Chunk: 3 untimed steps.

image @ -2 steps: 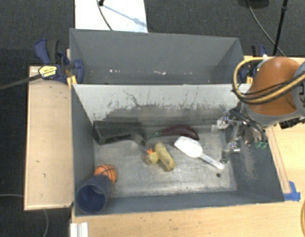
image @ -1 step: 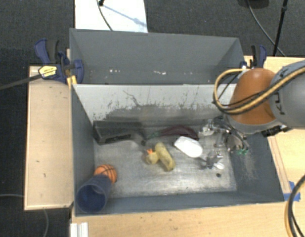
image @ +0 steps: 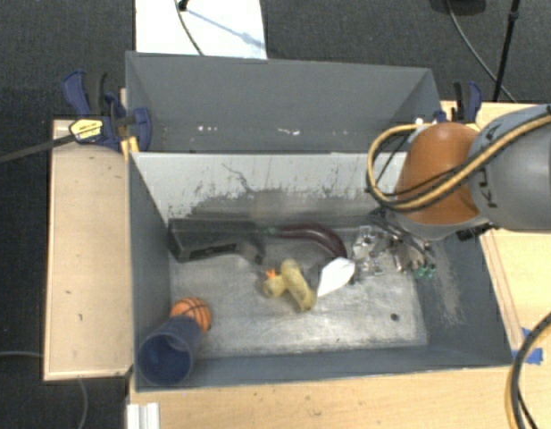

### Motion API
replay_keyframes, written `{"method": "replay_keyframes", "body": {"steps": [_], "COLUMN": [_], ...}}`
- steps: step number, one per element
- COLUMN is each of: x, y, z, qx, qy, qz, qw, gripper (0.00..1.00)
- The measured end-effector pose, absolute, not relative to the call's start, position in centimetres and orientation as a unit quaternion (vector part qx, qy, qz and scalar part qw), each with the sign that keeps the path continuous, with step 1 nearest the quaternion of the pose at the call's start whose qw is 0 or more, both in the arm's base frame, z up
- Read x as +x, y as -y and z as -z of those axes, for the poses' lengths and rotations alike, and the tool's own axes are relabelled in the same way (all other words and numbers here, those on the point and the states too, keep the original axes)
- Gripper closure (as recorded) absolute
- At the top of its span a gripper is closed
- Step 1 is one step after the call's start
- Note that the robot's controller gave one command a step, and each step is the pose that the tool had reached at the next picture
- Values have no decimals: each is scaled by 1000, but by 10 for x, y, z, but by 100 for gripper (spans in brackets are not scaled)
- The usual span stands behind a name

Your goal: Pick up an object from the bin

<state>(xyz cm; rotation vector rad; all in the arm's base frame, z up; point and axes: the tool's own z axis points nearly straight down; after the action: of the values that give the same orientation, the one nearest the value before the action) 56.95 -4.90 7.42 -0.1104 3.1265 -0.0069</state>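
Gripper (image: 371,256) low over the floor of the bin (image: 275,181), right of centre. Its metal end is a tangle of glints under the orange wrist cover (image: 440,186); cannot tell whether it is spread or closed. A white piece (image: 336,277) lies at its left tip, touching or just beside it; whether it is gripped cannot be made out. Just left of that lie a yellow banana-shaped thing (image: 297,286) and a small orange bit (image: 272,284). Along the back wall a black long object (image: 204,239) and a dark curved thing (image: 311,235) are both hard to identify. An orange ball (image: 191,311) and a blue cup (image: 166,356) sit in the front-left corner. The floor is bare along the front wall, centre to right.
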Motion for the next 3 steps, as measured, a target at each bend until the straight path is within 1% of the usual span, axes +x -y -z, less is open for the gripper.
{"method": "replay_keyframes", "body": {"steps": [1, 2, 3], "x": [570, 572, 577], "y": [49, 46, 47], "z": [-74, -103, -111], "qx": [-36, -35, -33], "qy": [-999, -999, -999], "qz": [2, 0, 0], "qw": [7, 0, 5], "gripper": [100, 100, 100]}}
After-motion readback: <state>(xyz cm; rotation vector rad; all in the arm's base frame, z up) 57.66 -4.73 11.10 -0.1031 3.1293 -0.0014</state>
